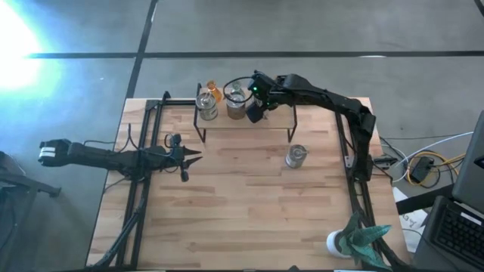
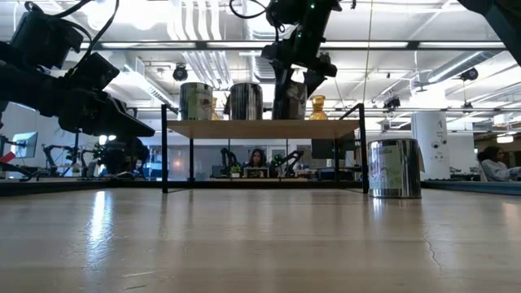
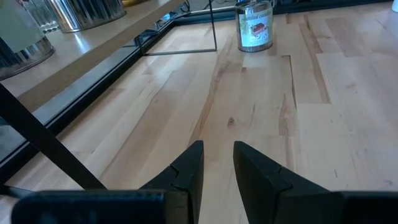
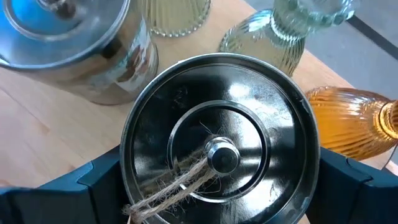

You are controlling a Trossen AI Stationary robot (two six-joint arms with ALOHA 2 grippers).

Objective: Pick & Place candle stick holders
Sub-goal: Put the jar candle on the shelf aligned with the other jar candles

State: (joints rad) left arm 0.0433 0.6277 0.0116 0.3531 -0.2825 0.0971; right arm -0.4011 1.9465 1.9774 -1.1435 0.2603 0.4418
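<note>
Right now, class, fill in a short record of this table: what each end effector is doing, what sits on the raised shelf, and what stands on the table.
right end effector: on the shelf, fingers either side of a silvery jar
left end effector: above bare table, empty, fingers slightly apart
shelf: silvery jars, two amber holders, pale green holders
table: one silvery jar, a teal spiky object
</note>
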